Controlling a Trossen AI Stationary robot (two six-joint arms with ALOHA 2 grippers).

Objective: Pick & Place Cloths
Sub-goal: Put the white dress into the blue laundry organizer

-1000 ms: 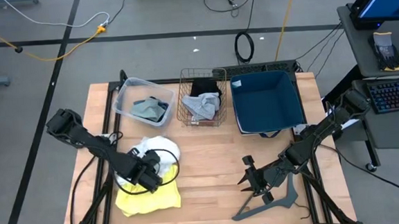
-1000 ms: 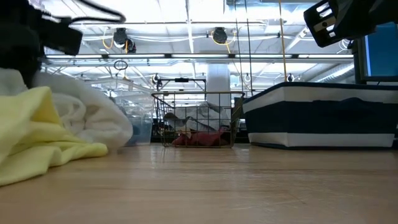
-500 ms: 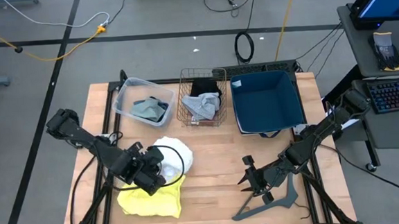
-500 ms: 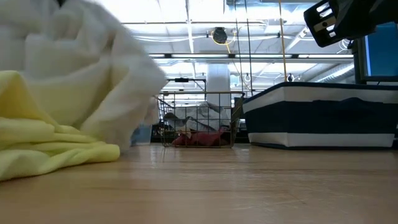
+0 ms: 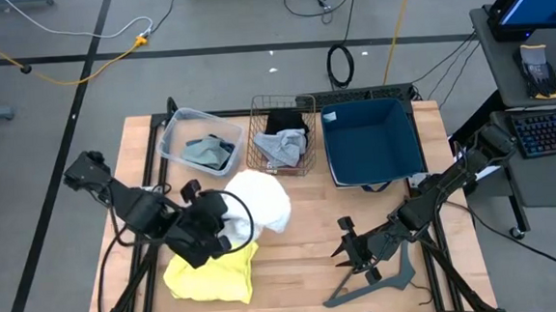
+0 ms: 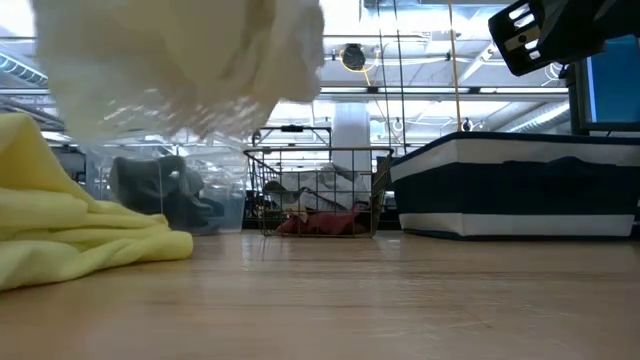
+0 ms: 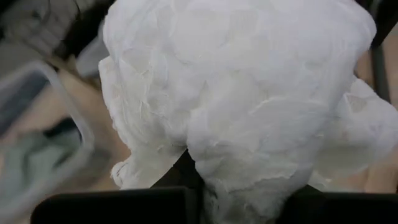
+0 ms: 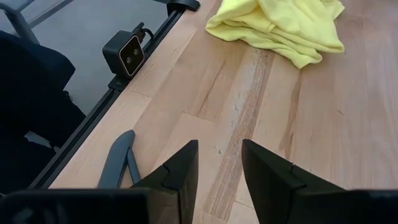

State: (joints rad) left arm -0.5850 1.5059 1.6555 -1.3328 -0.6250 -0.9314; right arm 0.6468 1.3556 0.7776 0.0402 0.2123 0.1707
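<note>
High view: my left gripper (image 5: pixel 226 217) is over the left-middle of the wooden table (image 5: pixel 302 232), clamped on the white cloth (image 5: pixel 259 200), which bunches up just ahead of it. The yellow cloth (image 5: pixel 208 274) lies flat on the table under and beside that arm, near the front edge. At the back, a clear plastic bin (image 5: pixel 196 142) holds blue-grey and dark cloths, a wire basket (image 5: pixel 282 136) beside it holds light grey and black cloths, and a dark blue bin (image 5: pixel 372 142) stands to the right of that. My right gripper (image 5: pixel 346 252) sits low over the front right of the table, fingers apart, holding nothing. The grey hanger (image 5: pixel 378 281) lies on the table just beside it.

Low view: the white cloth (image 6: pixel 190 60) hangs clear of the tabletop. The yellow cloth (image 6: pixel 70 225) is heaped on the wood below it. Behind are the clear bin (image 6: pixel 165 190), the wire basket (image 6: pixel 320 192) with a maroon cloth (image 6: pixel 322 224) at its bottom, and the blue bin (image 6: pixel 515 185).

Left wrist view: the white cloth (image 7: pixel 249 93) fills nearly everything, pinched at the fingers; the clear bin (image 7: pixel 43 143) shows blurred beyond it.

Right wrist view: my two fingers (image 8: pixel 180 168) stand apart over bare wood. The yellow cloth (image 8: pixel 280 25) lies well apart ahead, the hanger (image 8: pixel 118 160) near the table edge, and a small camera (image 8: pixel 127 55) is mounted on the table rail.
</note>
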